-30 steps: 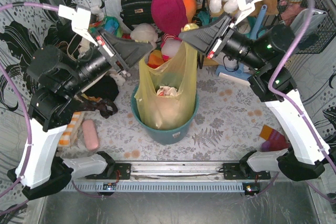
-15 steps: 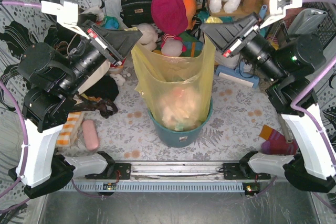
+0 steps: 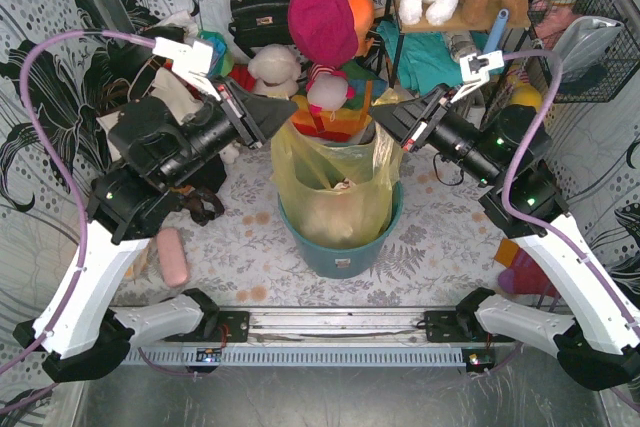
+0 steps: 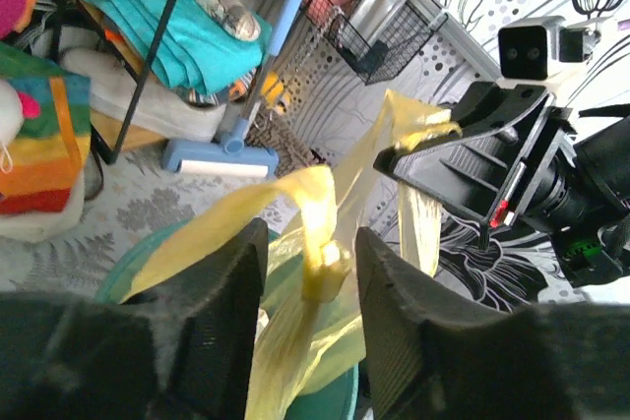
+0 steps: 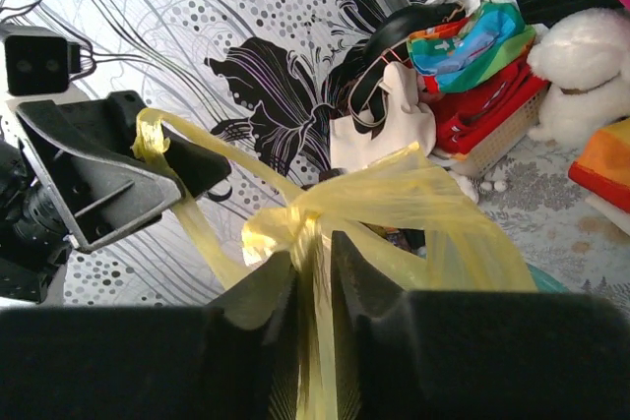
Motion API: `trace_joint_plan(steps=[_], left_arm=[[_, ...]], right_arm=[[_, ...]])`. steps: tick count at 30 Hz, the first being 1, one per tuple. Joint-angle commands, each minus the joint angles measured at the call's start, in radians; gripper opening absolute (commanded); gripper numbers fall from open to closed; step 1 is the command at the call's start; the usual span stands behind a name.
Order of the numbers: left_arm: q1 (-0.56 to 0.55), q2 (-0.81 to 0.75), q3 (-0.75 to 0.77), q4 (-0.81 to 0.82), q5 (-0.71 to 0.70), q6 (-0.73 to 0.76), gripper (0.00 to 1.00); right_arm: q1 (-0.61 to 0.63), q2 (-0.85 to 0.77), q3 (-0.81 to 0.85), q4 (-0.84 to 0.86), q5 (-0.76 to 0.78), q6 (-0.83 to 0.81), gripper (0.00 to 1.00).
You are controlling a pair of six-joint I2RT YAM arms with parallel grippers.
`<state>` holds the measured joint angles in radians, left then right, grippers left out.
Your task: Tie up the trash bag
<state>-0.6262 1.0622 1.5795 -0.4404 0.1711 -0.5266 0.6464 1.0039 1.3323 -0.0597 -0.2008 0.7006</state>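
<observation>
The yellow-green trash bag (image 3: pixel 330 172) sits in the teal bin (image 3: pixel 340 255), with white paper showing through. Its top is drawn up at two corners with the mouth open between them. My left gripper (image 3: pixel 288 112) is at the bag's left top corner. In the left wrist view its jaws (image 4: pixel 310 233) stand apart, with a bunched strand hanging between them and a strand lying over one finger. My right gripper (image 3: pixel 380 125) is at the right top corner. In the right wrist view it (image 5: pixel 313 243) pinches a yellow strand just below the bunched part (image 5: pixel 295 223).
Behind the bin are stuffed toys, a magenta cloth (image 3: pixel 320 17) and a black handbag (image 3: pixel 258 12). A pink block (image 3: pixel 172 257) lies on the table at the left and a red-orange item (image 3: pixel 520 262) at the right. A wire basket (image 3: pixel 590 57) hangs on the right wall.
Both grippers have come down and inward toward each other. The bag's mouth, stretched wide half a second ago, is now less stretched but still open, and the bag has sunk lower in the bin.
</observation>
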Motion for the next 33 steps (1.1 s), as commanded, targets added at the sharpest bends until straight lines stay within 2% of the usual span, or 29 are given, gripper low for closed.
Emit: trace_joint_plan(steps=[1, 4, 7, 13, 16, 21, 25, 29, 33], left_arm=[[0.006, -0.061, -0.063, 0.135, 0.059, -0.040, 0.52], [0.006, -0.076, -0.094, 0.141, 0.091, -0.048, 0.55], [0.006, -0.092, -0.124, 0.138, 0.106, -0.056, 0.55], [0.007, -0.119, -0.168, 0.192, 0.138, -0.073, 0.51], [0.007, -0.096, -0.130, 0.204, 0.167, -0.070, 0.42], [0.006, -0.015, 0.016, 0.173, 0.190, -0.035, 0.30], [0.007, 0.073, 0.204, 0.083, 0.157, 0.020, 0.08], [0.006, 0.129, 0.376, 0.003, 0.095, 0.077, 0.03], [0.008, 0.135, 0.450, -0.015, 0.052, 0.114, 0.02]], right_arm=[[-0.002, -0.046, -0.025, 0.094, -0.013, 0.036, 0.23], [-0.002, -0.057, -0.046, 0.094, -0.056, 0.047, 0.38], [-0.002, -0.073, -0.069, 0.093, -0.083, 0.061, 0.47], [-0.002, -0.099, -0.085, 0.100, -0.071, 0.064, 0.48], [-0.002, -0.084, -0.049, 0.108, -0.074, 0.062, 0.40], [-0.002, -0.006, 0.068, 0.116, -0.076, 0.037, 0.27], [-0.001, 0.098, 0.243, 0.070, -0.077, 0.009, 0.01], [-0.002, 0.190, 0.422, 0.041, -0.095, -0.019, 0.00], [-0.002, 0.239, 0.539, 0.025, -0.101, -0.043, 0.00]])
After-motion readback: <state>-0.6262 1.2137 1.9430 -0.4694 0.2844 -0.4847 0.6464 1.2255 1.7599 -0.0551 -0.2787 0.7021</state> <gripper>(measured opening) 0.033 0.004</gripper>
